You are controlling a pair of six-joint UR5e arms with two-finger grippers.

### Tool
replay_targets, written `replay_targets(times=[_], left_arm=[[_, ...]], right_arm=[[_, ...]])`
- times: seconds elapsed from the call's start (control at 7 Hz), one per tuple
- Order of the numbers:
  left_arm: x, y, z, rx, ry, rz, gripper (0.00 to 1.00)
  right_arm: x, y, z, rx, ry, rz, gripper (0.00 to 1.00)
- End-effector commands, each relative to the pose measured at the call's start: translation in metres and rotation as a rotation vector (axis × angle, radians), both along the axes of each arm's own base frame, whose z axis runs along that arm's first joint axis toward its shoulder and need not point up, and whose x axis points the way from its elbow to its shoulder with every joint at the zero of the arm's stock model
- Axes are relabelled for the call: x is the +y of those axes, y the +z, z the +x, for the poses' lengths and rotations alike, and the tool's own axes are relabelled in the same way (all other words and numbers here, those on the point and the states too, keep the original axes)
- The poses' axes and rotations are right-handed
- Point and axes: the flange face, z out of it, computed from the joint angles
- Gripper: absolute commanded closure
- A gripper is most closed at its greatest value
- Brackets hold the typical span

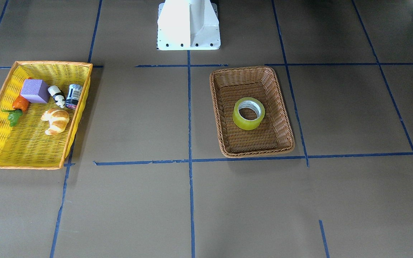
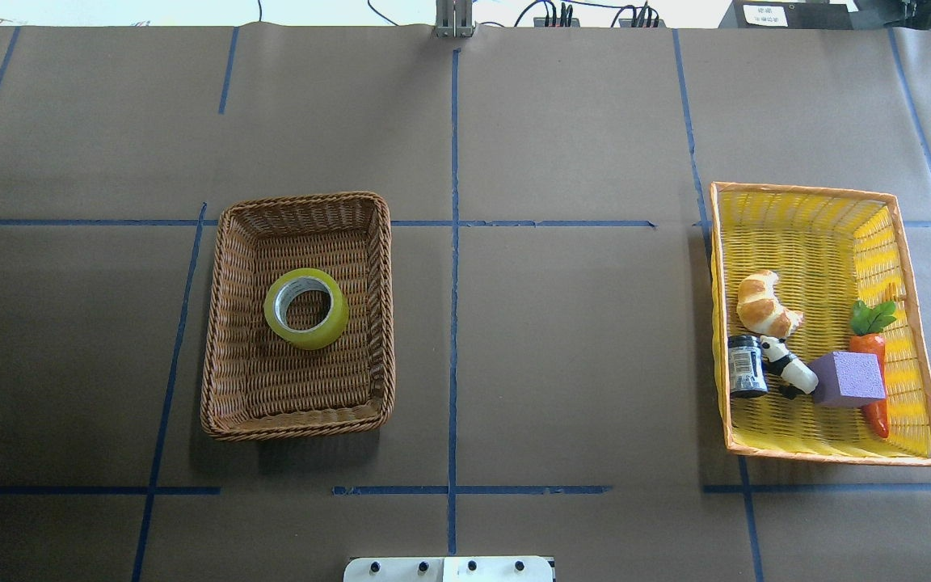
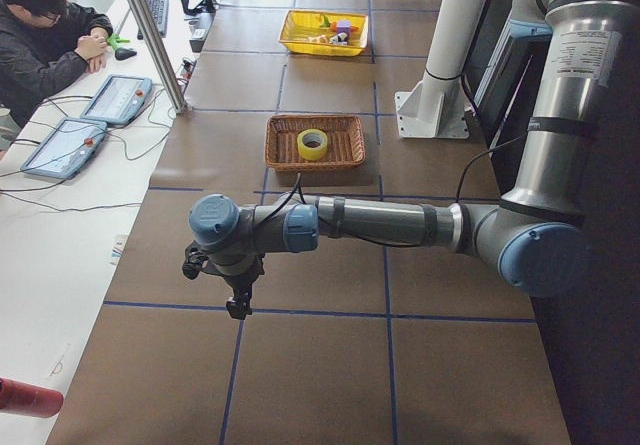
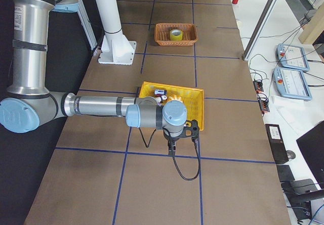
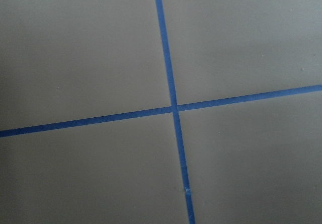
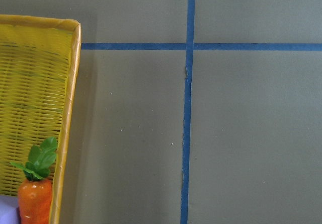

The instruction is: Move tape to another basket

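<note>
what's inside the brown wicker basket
Only the tape, lying flat near the middle of the basket, hole up. Weave shows through the hole; the basket floor under the ring itself is covered.

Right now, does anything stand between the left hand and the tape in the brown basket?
Only the wall of the brown basket itself. The tape lies alone inside it, and the table between the basket and the left hand shows nothing else in the way.

The tape (image 2: 337,323) is wound of glossy, translucent plastic. The basket (image 2: 288,381) is woven from matt brown wicker. The table (image 2: 562,339) is covered in smooth, matt brown paper.
</note>
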Motion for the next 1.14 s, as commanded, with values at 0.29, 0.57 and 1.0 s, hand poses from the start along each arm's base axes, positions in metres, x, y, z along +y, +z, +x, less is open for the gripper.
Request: replay_targets(times=[0.29, 0.57, 1.0], left_arm=[[0.0463, 0.0191, -0.0001, 0.0, -0.009, 0.004, 0.0], [0.0454, 0.0184, 0.0006, -0.001, -0.007, 0.006, 0.0], [0.0457, 0.0199, 0.0006, -0.001, -0.007, 0.003, 0.0]], right_arm=[[-0.0023, -0.0033, 0.0002, 0.003, 0.0, 0.012, 0.0], [-0.0031, -0.0047, 0.0002, 0.003, 0.0, 0.015, 0.0], [-0.0029, -0.0031, 0.0003, 0.004, -0.001, 0.013, 0.0]])
